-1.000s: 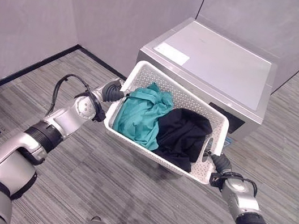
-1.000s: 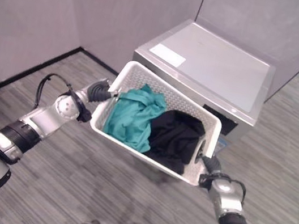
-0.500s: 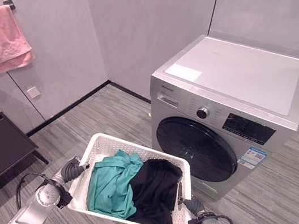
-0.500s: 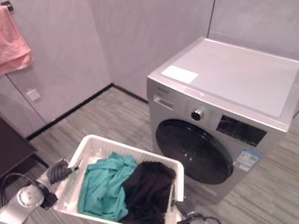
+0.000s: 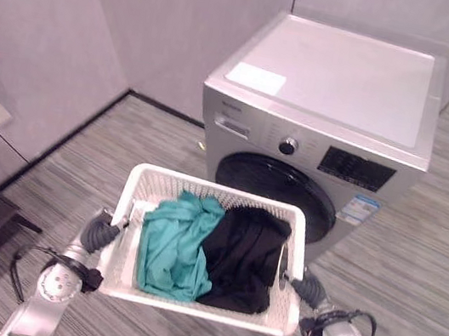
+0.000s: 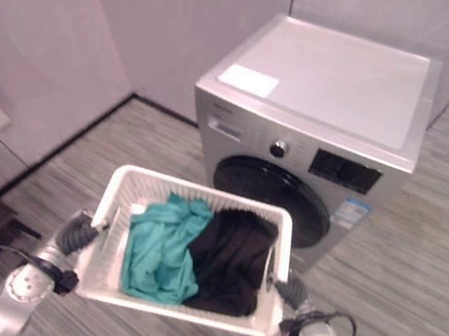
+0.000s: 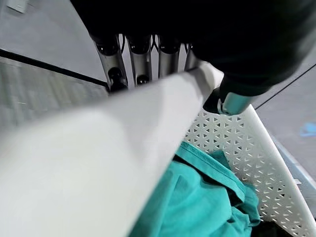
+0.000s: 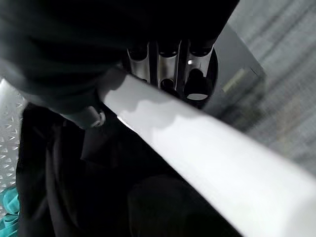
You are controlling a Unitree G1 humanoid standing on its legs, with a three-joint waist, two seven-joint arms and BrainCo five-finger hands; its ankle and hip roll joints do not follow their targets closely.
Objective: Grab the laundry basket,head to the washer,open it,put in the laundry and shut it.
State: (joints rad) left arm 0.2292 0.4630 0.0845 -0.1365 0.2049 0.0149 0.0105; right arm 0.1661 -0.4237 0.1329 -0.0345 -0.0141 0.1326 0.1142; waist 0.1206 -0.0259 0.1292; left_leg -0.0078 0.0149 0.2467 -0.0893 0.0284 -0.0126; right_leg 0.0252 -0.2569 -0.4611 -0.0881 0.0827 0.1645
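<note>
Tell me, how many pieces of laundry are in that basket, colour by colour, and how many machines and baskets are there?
Teal garment: 1
Black garment: 1
White laundry basket: 1, carried by the left hand and the right hand
Washer, door closed: 1
Total: 4 things

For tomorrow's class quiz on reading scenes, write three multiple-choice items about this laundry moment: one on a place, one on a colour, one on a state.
1. Where is the white perforated plastic laundry basket?
A. on top of the washer
B. carried between both hands, in front of the washer
C. on the floor

2. Which garments lie inside?
A. teal cloth and black cloth
B. red and white
C. two yellow

3. The silver front-loading washer has its round dark door
A. open
B. removed
C. closed

Answers: B, the left hand and right hand grip its rims; A, both colours show; C, the door sits flush.
</note>
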